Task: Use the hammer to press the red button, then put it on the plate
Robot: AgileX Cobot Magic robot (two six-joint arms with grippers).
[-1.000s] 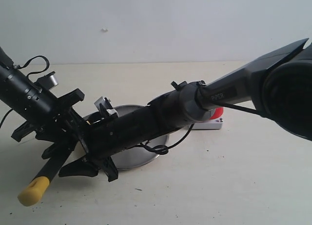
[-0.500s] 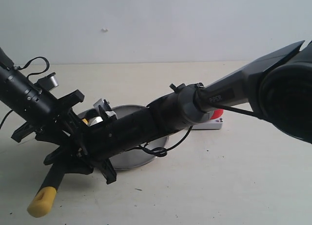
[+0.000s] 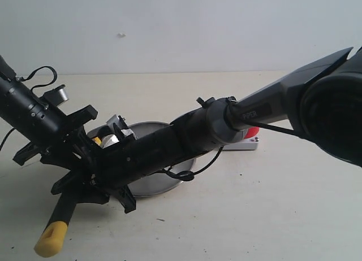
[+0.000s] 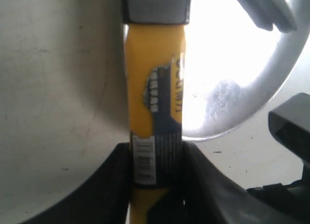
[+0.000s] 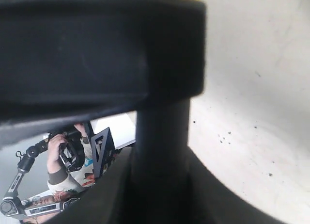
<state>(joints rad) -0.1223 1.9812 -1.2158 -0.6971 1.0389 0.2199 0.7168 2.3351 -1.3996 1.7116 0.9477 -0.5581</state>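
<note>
Left gripper (image 4: 155, 153) and right gripper (image 5: 162, 158) both clamped on hammer (image 3: 59, 216) handle; yellow end sits lower, further right than second ago; plate (image 3: 151, 187) unmoved.

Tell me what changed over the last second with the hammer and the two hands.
The right hand moved left and took hold of the hammer on its black grip. The hammer's yellow end swung lower in the exterior view. The left hand kept its hold near the head. The plate and red button stayed put.
</note>
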